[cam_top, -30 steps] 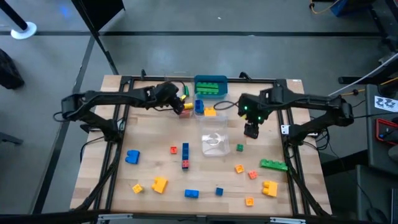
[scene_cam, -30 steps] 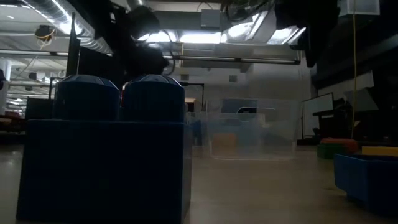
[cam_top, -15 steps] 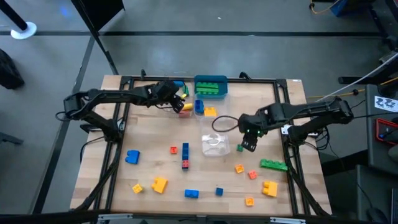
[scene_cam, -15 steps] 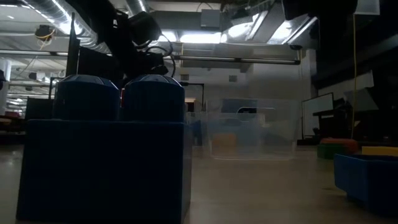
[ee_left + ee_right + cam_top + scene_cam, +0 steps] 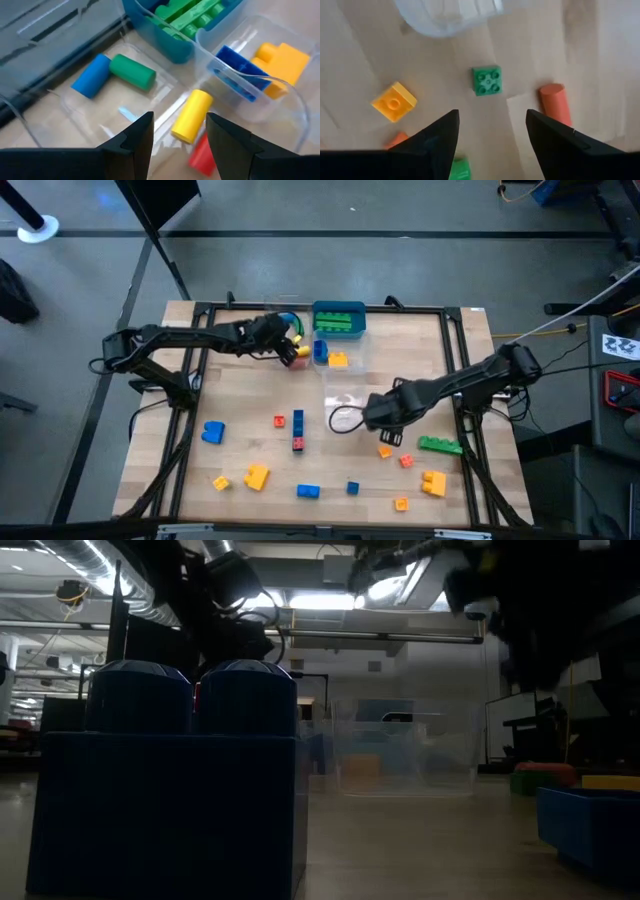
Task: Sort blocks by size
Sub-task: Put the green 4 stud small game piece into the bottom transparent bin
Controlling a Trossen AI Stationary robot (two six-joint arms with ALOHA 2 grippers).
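Hovering right gripper (image 5: pixel 491 131), fingers spread, above small green block (image 5: pixel 487 80) — centre squarely, descend straight — left gripper (image 5: pixel 179 131) likewise spread.

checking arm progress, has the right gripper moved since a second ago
Yes. In the high view the right gripper has come down from beside the teal tray toward the table's near edge, now just right of the clear tub, above a small green block.

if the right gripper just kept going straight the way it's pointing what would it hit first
Most likely the small green block: it lies on the table almost centred between the open right gripper fingers. The orange cylinder sits off to one side. Depth is hard to judge.
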